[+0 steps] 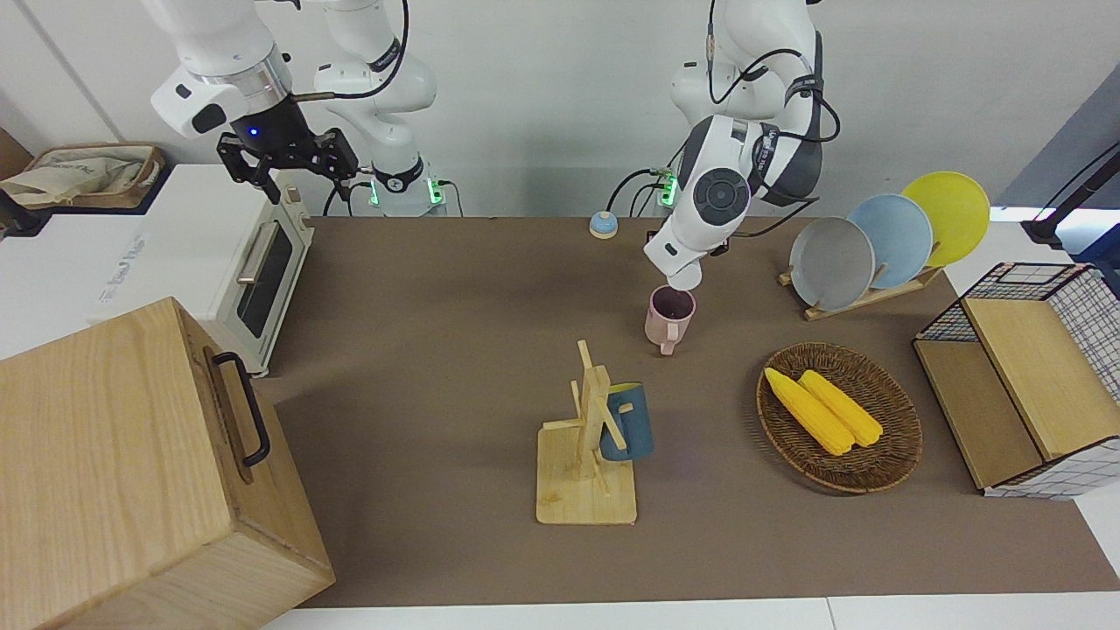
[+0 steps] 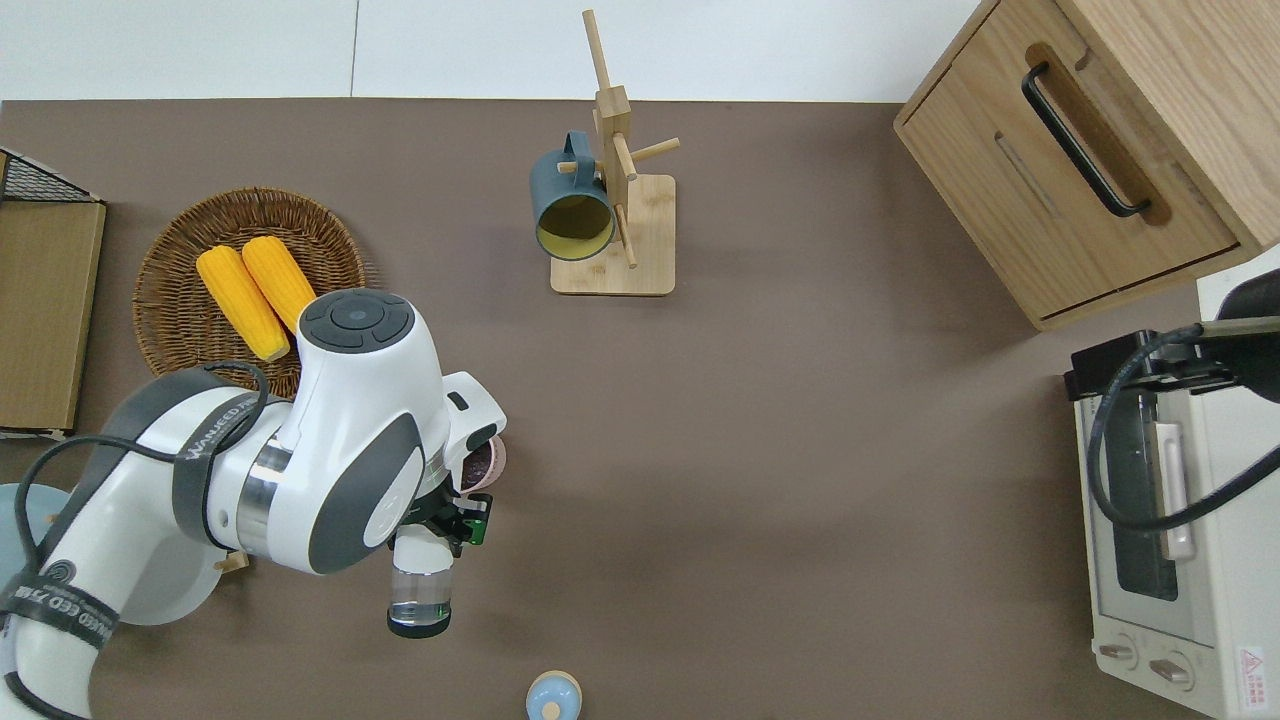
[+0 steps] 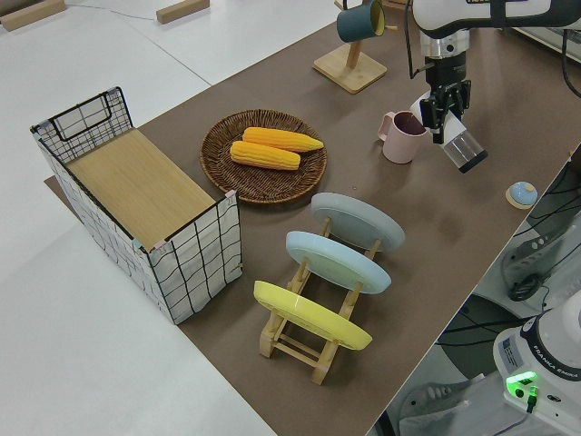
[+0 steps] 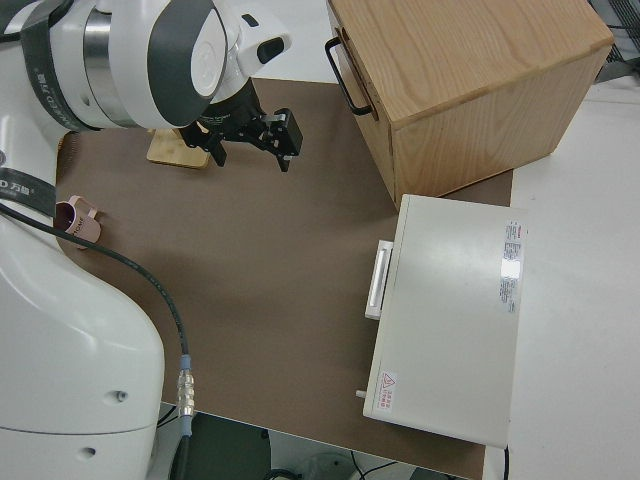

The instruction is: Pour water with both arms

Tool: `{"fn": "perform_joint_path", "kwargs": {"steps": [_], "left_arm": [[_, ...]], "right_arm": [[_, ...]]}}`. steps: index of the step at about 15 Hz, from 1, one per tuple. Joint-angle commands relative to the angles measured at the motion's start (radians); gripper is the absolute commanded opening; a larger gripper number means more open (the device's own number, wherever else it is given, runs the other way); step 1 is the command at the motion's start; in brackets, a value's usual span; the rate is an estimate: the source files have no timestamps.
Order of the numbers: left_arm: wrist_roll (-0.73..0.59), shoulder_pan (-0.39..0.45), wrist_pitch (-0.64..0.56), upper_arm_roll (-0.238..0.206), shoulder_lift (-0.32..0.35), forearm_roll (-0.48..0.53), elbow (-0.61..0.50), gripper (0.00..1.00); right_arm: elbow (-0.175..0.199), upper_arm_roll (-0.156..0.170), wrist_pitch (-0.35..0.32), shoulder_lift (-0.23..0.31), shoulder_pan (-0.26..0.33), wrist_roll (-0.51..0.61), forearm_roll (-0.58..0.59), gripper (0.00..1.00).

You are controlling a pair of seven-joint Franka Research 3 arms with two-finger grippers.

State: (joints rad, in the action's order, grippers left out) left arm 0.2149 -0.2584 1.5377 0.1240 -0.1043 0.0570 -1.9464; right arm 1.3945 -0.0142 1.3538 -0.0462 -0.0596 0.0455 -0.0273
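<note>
Left pincer [image 3: 448, 116] tilts glass [image 3: 464, 150].

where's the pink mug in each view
Front view: pink mug at centre, just under the left arm's wrist.
Overhead view: only its rim shows, the arm covering the rest.
Left side view: upper middle, beside the left gripper and its tilted clear bottle.
Right side view: at the picture's edge, partly cut off by the arm.
Shared landmark: wooden mug rack.
</note>
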Motion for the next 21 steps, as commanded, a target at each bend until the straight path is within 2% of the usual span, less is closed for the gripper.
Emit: {"fn": "perform_joint_path", "kwargs": {"steps": [1, 4, 6, 10, 13, 18, 21], "left_arm": [[0.018, -0.013, -0.018, -0.006, 0.067, -0.008, -0.012, 0.00], [0.008, -0.009, 0.111, -0.009, 0.205, 0.009, -0.165, 0.00], [0.008, -0.012, 0.252, -0.009, 0.312, 0.014, -0.305, 0.00], [0.011, -0.018, 0.482, -0.006, 0.432, 0.023, -0.483, 0.00], [0.023, -0.019, 0.567, -0.004, 0.437, 0.023, -0.503, 0.00], [0.037, 0.002, 0.591, -0.018, 0.442, 0.012, -0.499, 0.00], [0.047, 0.092, 0.624, -0.020, 0.443, -0.023, -0.480, 0.00]], "right_arm": [[0.026, -0.003, 0.011, 0.019, 0.003, -0.022, -0.020, 0.987], [0.026, -0.003, 0.011, 0.019, 0.003, -0.022, -0.020, 0.987], [0.026, -0.003, 0.011, 0.019, 0.003, -0.022, -0.020, 0.987], [0.026, -0.003, 0.011, 0.019, 0.003, -0.022, -0.020, 0.987], [0.026, -0.003, 0.011, 0.019, 0.003, -0.022, -0.020, 0.987], [0.026, -0.003, 0.011, 0.019, 0.003, -0.022, -0.020, 0.987], [0.026, -0.003, 0.011, 0.019, 0.003, -0.022, -0.020, 0.987]]}}
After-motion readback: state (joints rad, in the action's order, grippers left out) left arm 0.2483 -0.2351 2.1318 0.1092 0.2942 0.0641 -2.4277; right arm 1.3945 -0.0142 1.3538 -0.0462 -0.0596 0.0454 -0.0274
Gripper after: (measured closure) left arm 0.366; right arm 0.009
